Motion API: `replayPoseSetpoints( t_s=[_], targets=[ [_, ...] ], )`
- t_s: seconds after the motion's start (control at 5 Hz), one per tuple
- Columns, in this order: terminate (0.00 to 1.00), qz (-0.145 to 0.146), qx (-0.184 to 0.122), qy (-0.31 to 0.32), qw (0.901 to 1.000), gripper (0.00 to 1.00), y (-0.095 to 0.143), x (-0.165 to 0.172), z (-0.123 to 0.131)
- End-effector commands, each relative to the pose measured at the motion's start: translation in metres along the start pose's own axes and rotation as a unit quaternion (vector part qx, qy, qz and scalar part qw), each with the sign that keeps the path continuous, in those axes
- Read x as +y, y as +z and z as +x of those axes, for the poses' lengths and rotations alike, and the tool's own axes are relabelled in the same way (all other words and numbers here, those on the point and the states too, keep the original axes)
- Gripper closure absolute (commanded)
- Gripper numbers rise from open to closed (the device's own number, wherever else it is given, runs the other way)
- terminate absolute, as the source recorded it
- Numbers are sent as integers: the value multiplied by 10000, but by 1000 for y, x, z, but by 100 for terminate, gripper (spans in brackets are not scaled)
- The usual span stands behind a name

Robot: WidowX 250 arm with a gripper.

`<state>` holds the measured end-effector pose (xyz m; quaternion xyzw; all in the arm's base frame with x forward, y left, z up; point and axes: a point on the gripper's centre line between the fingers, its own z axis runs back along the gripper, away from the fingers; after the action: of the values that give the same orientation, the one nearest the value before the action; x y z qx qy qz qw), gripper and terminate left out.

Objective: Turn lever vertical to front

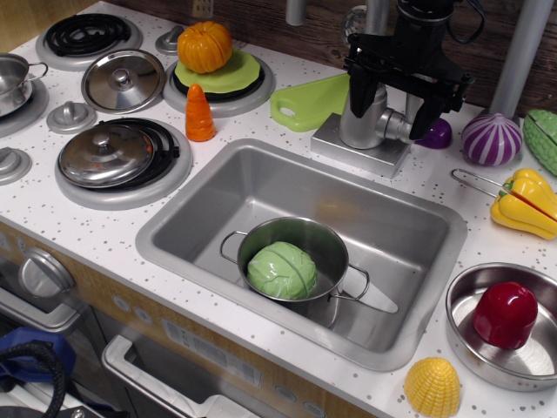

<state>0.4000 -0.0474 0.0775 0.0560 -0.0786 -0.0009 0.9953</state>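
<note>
We see our gripper [392,103] hanging low over the faucet body [364,117] behind the sink [218,187], its dark fingers [429,117] spread on either side of the stub where the lever [402,124] joins. The lever itself is mostly hidden behind those fingers, so we cannot tell whether they press on it or how far it has swung (the pot with the green cabbage [282,270] sits untouched in the basin); we judge the turn to the front not yet shown as finished
</note>
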Motion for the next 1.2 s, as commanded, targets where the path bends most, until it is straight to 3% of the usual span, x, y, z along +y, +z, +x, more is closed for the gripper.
replayPoseSetpoints(
  t_s=[0.0,0.4,0.6,0.8,1.0],
  targets=[
    [0,0,0,0,10000,0,0,0,0],
    [0,273,-686,44,9973,0,25,-3,19],
    [0,191,-1030,108,9944,0,33,-9,27],
    [0,132,-1160,70,9931,0,31,-10,33],
    [0,87,-1104,-15,9938,0,32,-6,39]
  ],
)
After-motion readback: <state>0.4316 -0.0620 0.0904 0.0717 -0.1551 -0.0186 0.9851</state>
